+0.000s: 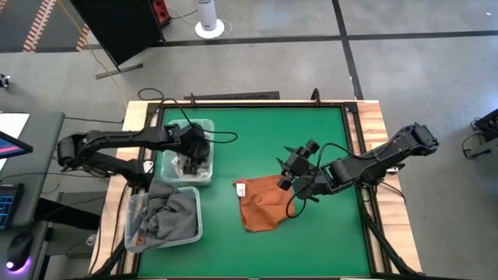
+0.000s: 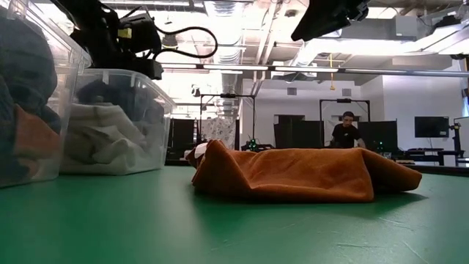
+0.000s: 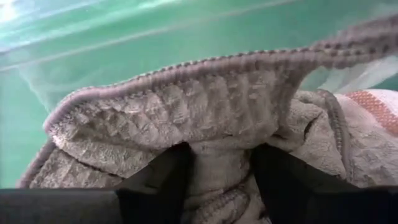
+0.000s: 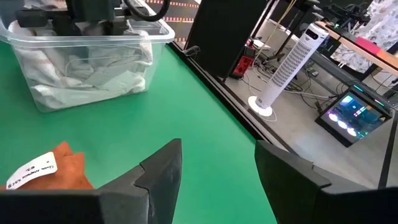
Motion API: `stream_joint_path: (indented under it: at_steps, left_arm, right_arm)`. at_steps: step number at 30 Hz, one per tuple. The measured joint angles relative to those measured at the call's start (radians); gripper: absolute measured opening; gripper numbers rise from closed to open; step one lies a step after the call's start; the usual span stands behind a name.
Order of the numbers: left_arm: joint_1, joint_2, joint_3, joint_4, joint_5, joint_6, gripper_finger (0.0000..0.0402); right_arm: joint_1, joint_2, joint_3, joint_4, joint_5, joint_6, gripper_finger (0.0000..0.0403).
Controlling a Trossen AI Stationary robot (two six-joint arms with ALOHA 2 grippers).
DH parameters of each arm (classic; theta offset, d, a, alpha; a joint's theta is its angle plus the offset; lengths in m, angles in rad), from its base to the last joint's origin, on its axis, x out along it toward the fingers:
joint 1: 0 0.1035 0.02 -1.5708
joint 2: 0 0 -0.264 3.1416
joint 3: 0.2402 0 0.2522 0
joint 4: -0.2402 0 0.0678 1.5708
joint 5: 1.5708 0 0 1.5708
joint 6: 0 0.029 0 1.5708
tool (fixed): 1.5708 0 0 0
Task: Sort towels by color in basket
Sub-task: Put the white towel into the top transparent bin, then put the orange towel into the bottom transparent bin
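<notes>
- Towels first: the rust-orange towel (image 1: 263,204) lies crumpled on the green table (image 1: 311,140), right of centre, its white label (image 4: 32,169) poking out at the edge that faces the bins.
- Over to the left side, where two clear plastic bins stand one behind the other along the table edge.
- The far bin (image 1: 187,152) holds pale cloths: white towels (image 2: 102,139) bunched up inside, easy to see through the wall in the low view.
- The near bin (image 1: 165,219) carries a dark grey towel (image 1: 175,214), with a bit of orange cloth showing at its outer end.
- Left gripper (image 1: 193,148) is down inside the far bin, and its fingers (image 3: 155,180) are clenched on a fold of the white-and-grey checked towel (image 3: 186,112), cloth pinched between the two dark pads.
- The woven hem of that towel arcs right across the left wrist view, with green table beyond it.
- Right gripper (image 1: 289,177) hovers above the far edge of the rust-orange towel, released, fingers spread wide with nothing between them.
- In the low view that arm hangs high, clear of the cloth.
- Beyond the table, a person (image 2: 346,130) stands far back in the room.
</notes>
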Motion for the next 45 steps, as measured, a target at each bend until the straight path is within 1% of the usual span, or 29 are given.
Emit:
stream_joint_path:
  at_steps: [2,5,11,14,20,22,24,27,29,30,32,34,36,39,40,42,45]
  left_arm:
    - [0.0,0.0,0.006,-0.024,-0.005,-0.001,0.0168]
    - [0.0,0.0,0.051,-0.136,-0.034,-0.01,0.0168]
    - [0.0,0.001,0.223,-0.379,-0.076,-0.093,0.0174]
    - [-0.003,0.0,0.296,-0.484,-0.077,-0.134,0.0198]
    - [-0.019,0.0,0.408,-0.639,-0.079,-0.222,0.0278]
    - [-0.03,0.0,0.456,-0.694,-0.08,-0.253,0.0299]
    - [-0.042,0.0,0.509,-0.733,-0.082,-0.279,0.0311]
    - [-0.066,-0.001,0.596,-0.763,-0.082,-0.309,0.0316]
    - [-0.085,-0.001,0.646,-0.776,-0.082,-0.337,0.0317]
    - [-0.096,-0.001,0.665,-0.778,-0.082,-0.358,0.0317]
    - [-0.122,-0.001,0.69,-0.781,-0.081,-0.41,0.0317]
    - [-0.161,-0.009,0.693,-0.766,-0.064,-0.45,0.0317]
    - [-0.219,-0.012,0.681,-0.71,-0.032,-0.479,0.0317]
    - [-0.321,-0.009,0.639,-0.581,-0.033,-0.517,0.0317]
    - [-0.351,-0.005,0.619,-0.52,-0.048,-0.531,0.0317]
    - [-0.403,0.001,0.584,-0.386,-0.097,-0.565,0.0317]
    - [-0.477,0.011,0.52,-0.181,-0.176,-0.579,0.0317]
  right_arm:
    - [0.0,0.0,0.0,0.0,0.0,0.0,0.0234]
    - [0.002,0.0,0.0,0.0,0.0,0.0,0.0234]
    - [0.002,0.0,0.0,0.0,0.0,0.001,0.0234]
    - [0.002,0.0,0.0,0.005,0.0,0.001,0.0234]
    - [0.002,0.0,0.0,0.008,-0.01,0.004,0.0234]
    - [-0.006,0.005,0.0,0.04,-0.103,0.0,0.0234]
    - [-0.025,0.029,0.0,0.11,-0.214,-0.03,0.0234]
    - [-0.08,0.111,0.001,0.281,-0.372,-0.115,0.0234]
    - [-0.106,0.181,0.001,0.363,-0.484,-0.136,0.0234]
    - [-0.114,0.215,0.001,0.388,-0.528,-0.135,0.0234]
    - [-0.118,0.274,0.001,0.4,-0.576,-0.125,0.0234]
    - [-0.11,0.326,0.001,0.392,-0.582,-0.095,0.0234]
    - [-0.1,0.371,0.001,0.357,-0.589,-0.049,0.0234]
    - [-0.09,0.426,0.0,0.35,-0.589,0.021,0.0234]
    - [-0.09,0.438,0.0,0.356,-0.588,0.037,0.0234]
    - [-0.092,0.46,0.001,0.385,-0.597,0.053,0.0234]
    - [-0.106,0.497,0.001,0.431,-0.671,0.06,0.0234]
